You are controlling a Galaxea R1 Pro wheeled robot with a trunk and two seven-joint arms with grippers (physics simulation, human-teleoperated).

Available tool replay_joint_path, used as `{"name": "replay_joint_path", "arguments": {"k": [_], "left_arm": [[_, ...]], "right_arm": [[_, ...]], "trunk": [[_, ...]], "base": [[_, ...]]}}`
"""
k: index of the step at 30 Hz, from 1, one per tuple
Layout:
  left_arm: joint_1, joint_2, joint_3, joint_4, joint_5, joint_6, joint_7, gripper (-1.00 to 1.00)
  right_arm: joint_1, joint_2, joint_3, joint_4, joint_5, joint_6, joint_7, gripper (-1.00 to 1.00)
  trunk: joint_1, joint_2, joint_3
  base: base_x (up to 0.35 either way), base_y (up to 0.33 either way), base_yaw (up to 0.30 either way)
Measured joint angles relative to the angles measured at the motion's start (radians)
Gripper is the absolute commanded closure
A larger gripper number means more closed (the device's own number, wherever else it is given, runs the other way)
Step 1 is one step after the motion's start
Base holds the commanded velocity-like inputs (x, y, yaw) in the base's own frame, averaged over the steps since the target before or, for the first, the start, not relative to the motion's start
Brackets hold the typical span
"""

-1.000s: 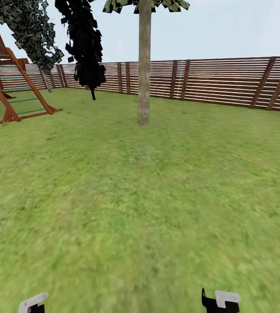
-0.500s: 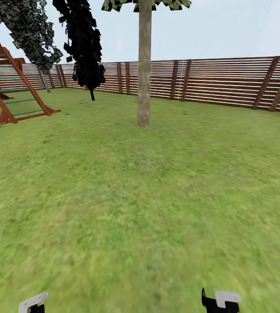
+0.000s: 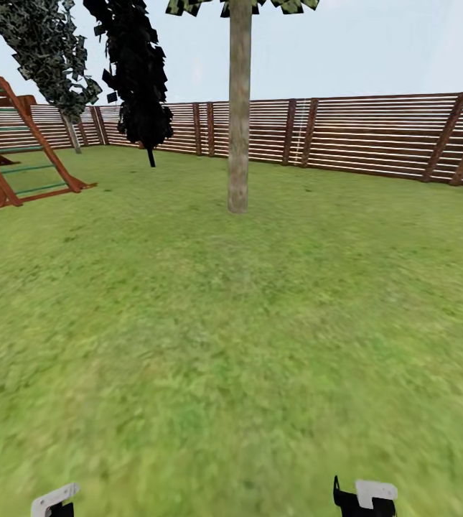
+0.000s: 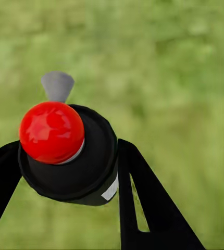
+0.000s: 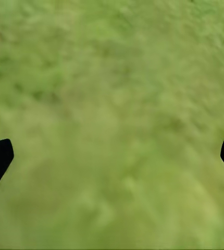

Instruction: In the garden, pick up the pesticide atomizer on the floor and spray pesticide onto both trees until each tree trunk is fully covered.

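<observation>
Garden [image 3: 260,345] lawn is seen ringed by a slat fence [image 3: 375,136]. A pale tree trunk [image 3: 238,108] stands ahead; a black cone tree [image 3: 138,79] and play frame [image 3: 16,143] are seen at left. Pesticide atomizer [image 4: 70,151], red-capped, is clamped between left gripper [image 4: 65,172] fingers [image 4: 143,203]. Right gripper [image 5: 112,156] fingers are held wide apart over grass.

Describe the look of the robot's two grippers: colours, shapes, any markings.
In the head view, the left gripper shows a white, flat, angled plate over a black base. The right gripper has a white rounded plate on a black body with a thin black spike. The wrist views show black, tapering fingers; one left finger has a narrow triangular cutout. No cables or markings are visible.
</observation>
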Motion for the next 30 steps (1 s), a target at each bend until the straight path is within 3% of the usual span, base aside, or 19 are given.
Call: {"name": "replay_joint_path", "arguments": {"k": [30], "left_arm": [[0.000, 0.000, 0.000, 0.000, 0.000, 0.000, 0.000, 1.00]], "right_arm": [[0.000, -0.001, 0.000, 0.000, 0.000, 0.000, 0.000, -1.00]], "trunk": [[0.000, 0.000, 0.000]], "base": [[0.340, 0.000, 0.000]]}}
